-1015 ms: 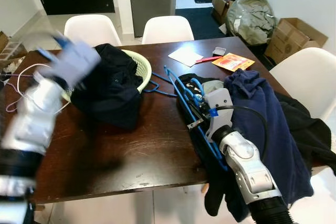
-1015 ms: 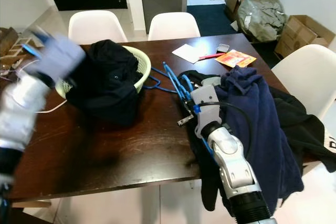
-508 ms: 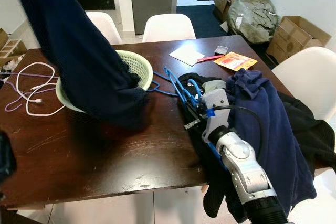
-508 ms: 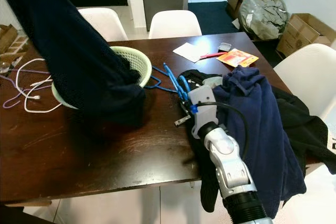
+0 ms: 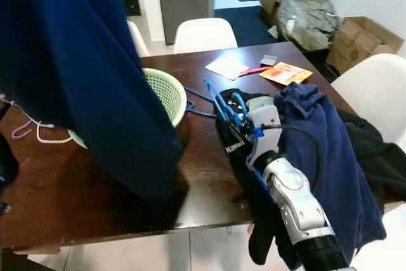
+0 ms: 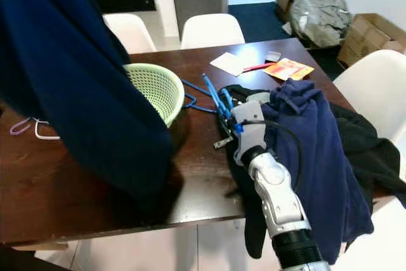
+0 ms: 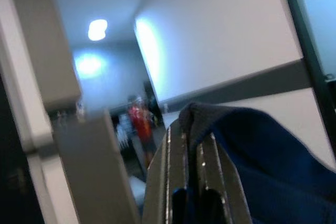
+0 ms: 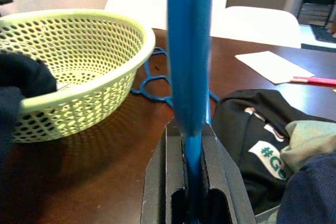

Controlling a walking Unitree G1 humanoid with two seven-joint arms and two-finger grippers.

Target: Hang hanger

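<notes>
Raised higher, navy garment (image 5: 82,80) stays pinched in left hand (image 7: 190,182); right hand (image 8: 188,182) clamps blue hanger (image 8: 188,51)

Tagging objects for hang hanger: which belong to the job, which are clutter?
Job: blue hanger clamped in right claw; dark blue garment lifted by left claw.
Clutter: green basket, white cable, paper, orange packet, clothes pile, cardboard boxes.

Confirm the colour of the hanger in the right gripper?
Blue hanger, clamped in the right gripper; clearest in the right wrist view.

Dark table (image 5: 209,157) — basket (image 5: 166,91), clothes (image 5: 317,150) (perhaps jackets), papers (image 5: 226,66).
</notes>
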